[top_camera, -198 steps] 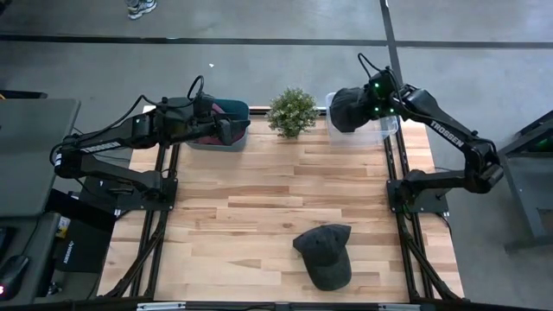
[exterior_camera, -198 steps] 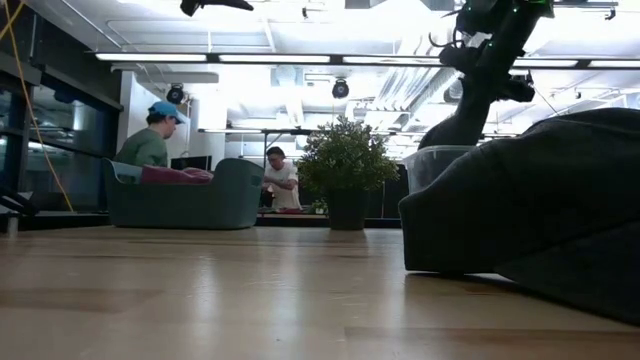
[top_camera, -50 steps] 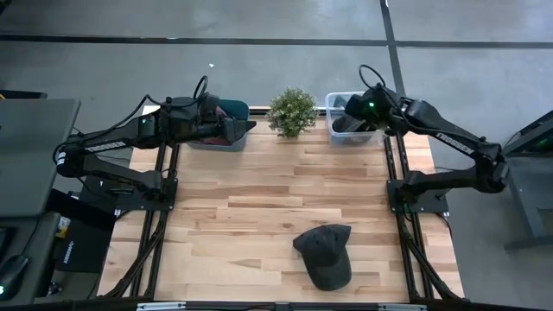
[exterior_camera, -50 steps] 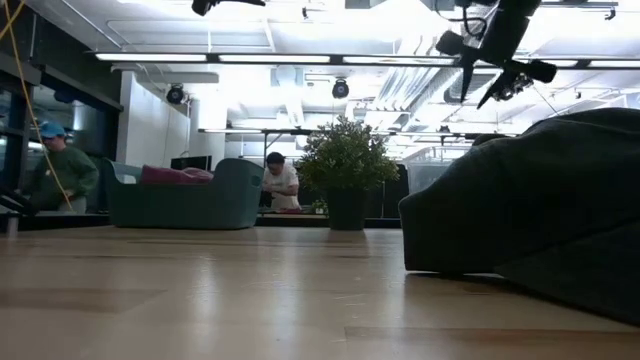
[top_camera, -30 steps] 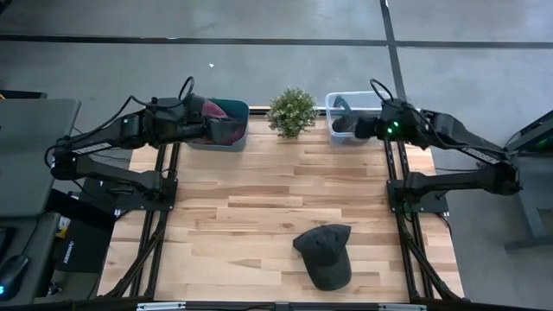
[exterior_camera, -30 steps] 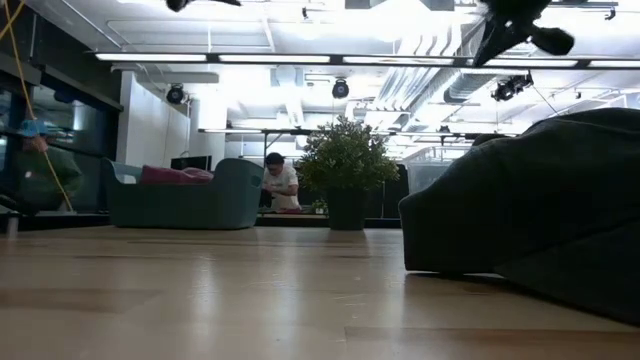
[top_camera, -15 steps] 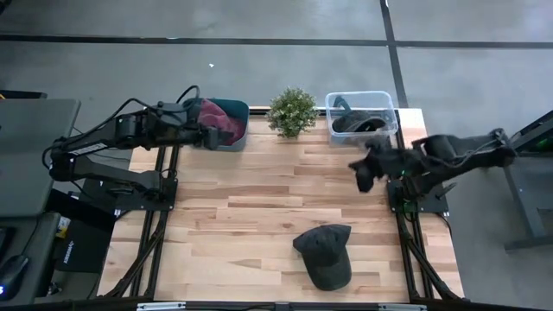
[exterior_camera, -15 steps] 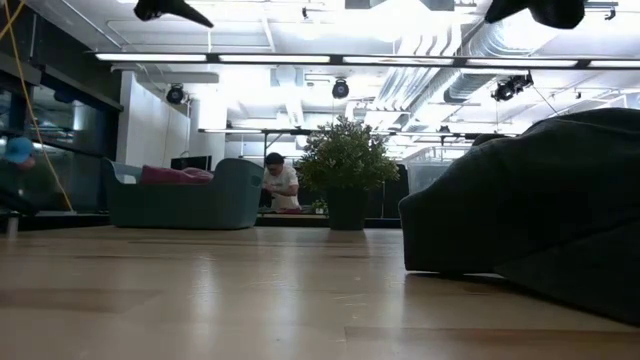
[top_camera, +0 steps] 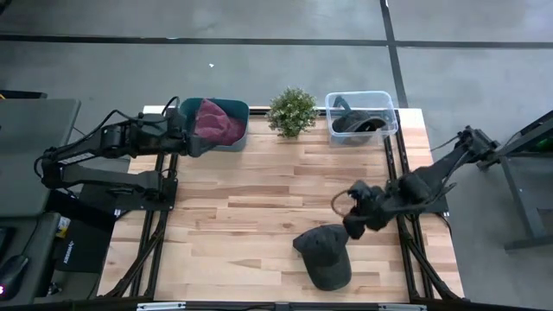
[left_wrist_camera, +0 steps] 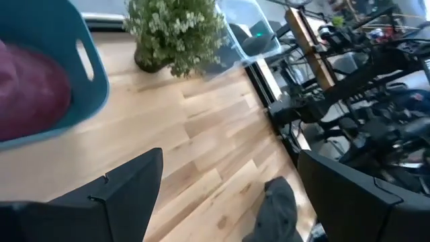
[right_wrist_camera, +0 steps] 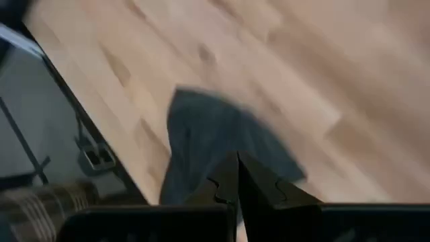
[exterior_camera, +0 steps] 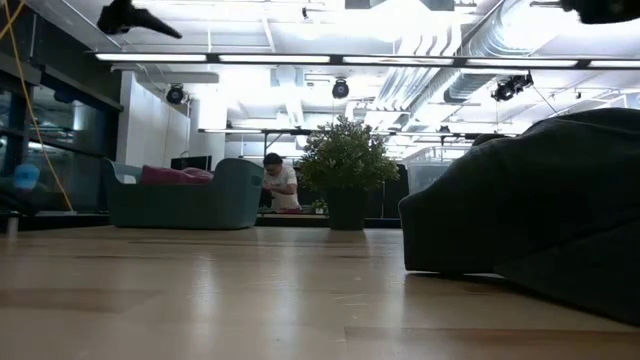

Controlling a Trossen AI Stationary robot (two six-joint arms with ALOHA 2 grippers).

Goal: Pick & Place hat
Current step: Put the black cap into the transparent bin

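Observation:
A dark grey cap [top_camera: 325, 256] lies flat on the table near its near edge; it fills the right of the low view [exterior_camera: 530, 235] and shows in the right wrist view [right_wrist_camera: 215, 138]. My right gripper [top_camera: 354, 219] hangs above the table just to the cap's far right, fingers shut [right_wrist_camera: 236, 176], touching nothing. My left gripper [top_camera: 192, 141] is open [left_wrist_camera: 228, 202] and raised beside the left end of the teal bin [top_camera: 238, 117], which holds a maroon hat [top_camera: 214, 123]. Another dark hat [top_camera: 354, 123] lies in the clear bin [top_camera: 389, 104].
A small potted plant [top_camera: 291, 111] stands on the table's far edge between the teal bin and the clear bin. Bare wood spans the table's middle and left. In the low view a person [exterior_camera: 282, 182] sits in the room beyond the table.
My right gripper has swung away from the clear bin toward the table's near edge and now hangs by the grey cap. My left gripper has drawn back toward the table's left edge, off the teal bin. The dark hat that my right gripper held over the clear bin now lies in it; the other hats have stayed where they were.

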